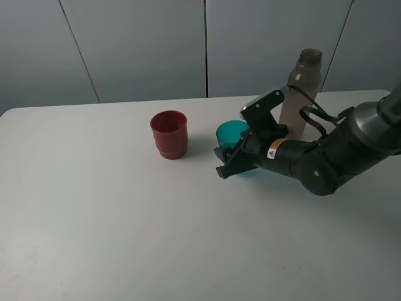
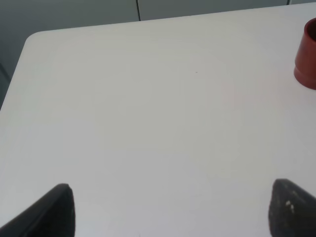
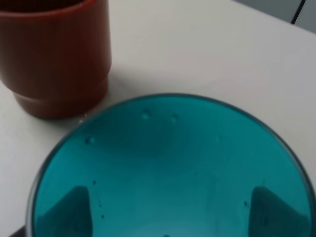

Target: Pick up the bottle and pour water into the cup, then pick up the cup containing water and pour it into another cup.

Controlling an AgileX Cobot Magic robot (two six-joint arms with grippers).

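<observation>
The translucent teal cup (image 1: 232, 133) stands right of the middle of the table, and my right gripper (image 1: 235, 160) is shut on its lower body. In the right wrist view the cup (image 3: 168, 168) fills the picture, droplets on its inner wall, and both dark fingers (image 3: 69, 212) show through its sides. The dark red cup (image 1: 169, 133) stands upright just to its left, also seen close by (image 3: 54, 54). The tall smoky bottle (image 1: 302, 94) stands uncapped behind my right arm. My left gripper (image 2: 173, 212) hangs open over bare table, with the red cup (image 2: 308, 54) at the picture's edge.
The white table (image 1: 94, 219) runs wide to the left and front of the cups. Its rounded far left corner (image 2: 34, 39) shows in the left wrist view. A grey panelled wall (image 1: 138, 44) stands behind the table.
</observation>
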